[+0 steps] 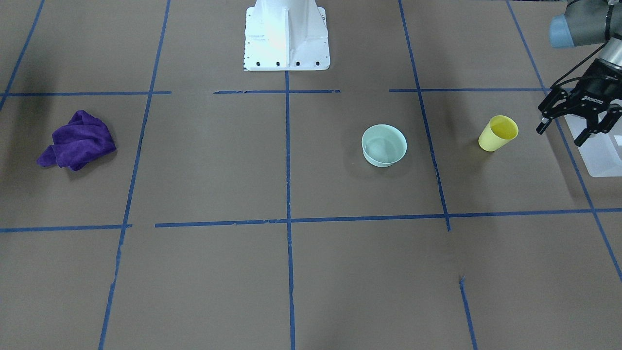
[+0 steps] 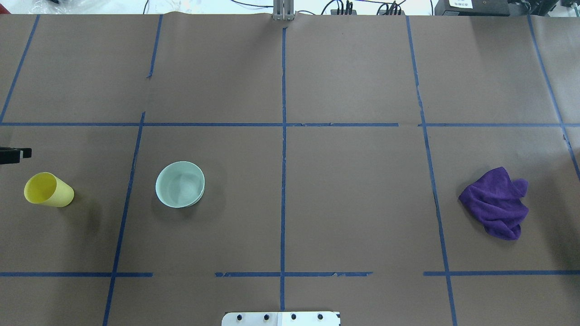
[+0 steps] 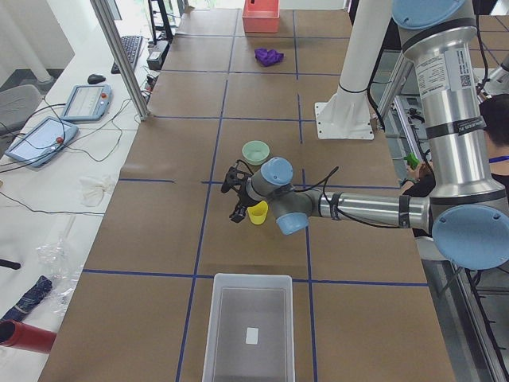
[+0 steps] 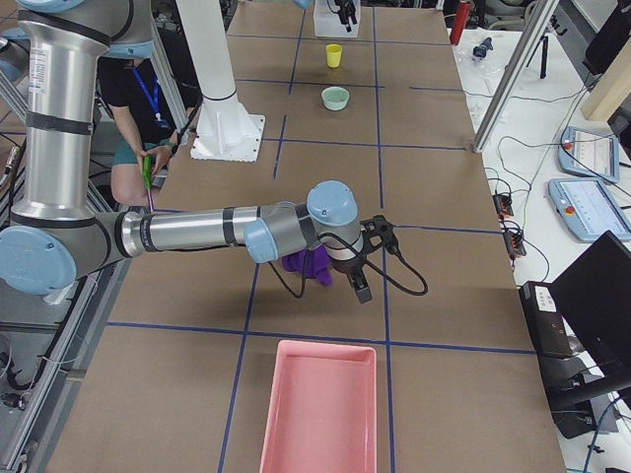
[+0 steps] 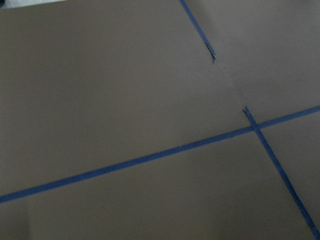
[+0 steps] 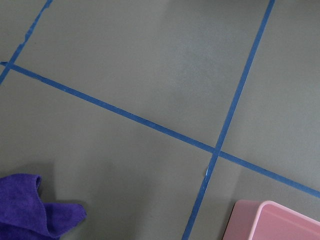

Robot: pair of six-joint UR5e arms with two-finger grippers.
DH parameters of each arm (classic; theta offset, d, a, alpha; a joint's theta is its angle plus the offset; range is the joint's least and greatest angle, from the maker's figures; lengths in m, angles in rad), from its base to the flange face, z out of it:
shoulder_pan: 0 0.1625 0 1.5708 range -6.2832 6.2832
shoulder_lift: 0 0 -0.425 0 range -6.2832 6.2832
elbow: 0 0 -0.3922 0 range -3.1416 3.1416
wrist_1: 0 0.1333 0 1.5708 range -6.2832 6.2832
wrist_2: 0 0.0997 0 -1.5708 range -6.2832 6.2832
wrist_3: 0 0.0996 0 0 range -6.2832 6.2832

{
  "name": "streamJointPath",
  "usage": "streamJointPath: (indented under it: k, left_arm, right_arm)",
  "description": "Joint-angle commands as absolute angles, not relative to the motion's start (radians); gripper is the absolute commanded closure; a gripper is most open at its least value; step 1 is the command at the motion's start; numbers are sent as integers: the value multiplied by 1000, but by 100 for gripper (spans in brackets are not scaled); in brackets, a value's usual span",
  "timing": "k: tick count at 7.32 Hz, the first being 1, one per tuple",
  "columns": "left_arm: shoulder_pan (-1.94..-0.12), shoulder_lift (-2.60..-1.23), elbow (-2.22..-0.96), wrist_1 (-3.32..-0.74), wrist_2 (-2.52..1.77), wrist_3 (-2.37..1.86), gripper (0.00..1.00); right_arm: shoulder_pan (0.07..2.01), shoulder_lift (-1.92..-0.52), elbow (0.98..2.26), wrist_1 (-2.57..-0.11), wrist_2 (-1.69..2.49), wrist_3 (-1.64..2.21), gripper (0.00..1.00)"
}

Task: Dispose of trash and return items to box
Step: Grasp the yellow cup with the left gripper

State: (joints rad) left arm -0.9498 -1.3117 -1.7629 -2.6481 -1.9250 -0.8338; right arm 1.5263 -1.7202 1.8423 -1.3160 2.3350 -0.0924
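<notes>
The yellow cup [image 1: 498, 132] stands on the brown table on my left side; it also shows in the overhead view [image 2: 47, 190]. The mint-green bowl [image 1: 384, 145] stands empty nearer the middle [image 2: 180, 184]. The translucent white box [image 3: 248, 326] sits at the table's left end and looks empty; its corner shows in the front view [image 1: 602, 155]. My left gripper [image 1: 560, 136] is open and empty, above the table between cup and box, apart from the cup. My right gripper [image 4: 360, 266] hovers by a purple cloth [image 4: 308, 266]; I cannot tell whether it is open.
The crumpled purple cloth [image 2: 496, 202] lies on my right side. A pink bin [image 4: 317, 404] sits at the table's right end, its corner in the right wrist view [image 6: 275, 222]. The white robot base [image 1: 285, 36] stands at the table's back edge.
</notes>
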Motion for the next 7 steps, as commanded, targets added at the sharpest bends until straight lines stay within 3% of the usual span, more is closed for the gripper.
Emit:
streamJointPath:
  k: [1,5,6,7]
  left_arm:
    - [-856,-1302,-1750,-2654,-1856,-945,28]
    - [-813,-1233,-1750,-2721,-1858,-937,28]
    - [-799,-1233,-1749,-2721,-1858,-940,39]
    - [-799,-1232,-1749,-2721,-1858,-943,99]
  right_arm:
    - [1526,-1721,1842,-1316,2338,-92,0]
    - [1526,-1723,1842,-1315,2338,-94,0]
    - [1526,-1723,1842,-1315,2338,-94,0]
    - [1526,-1723,1842,-1316,2338,-94,0]
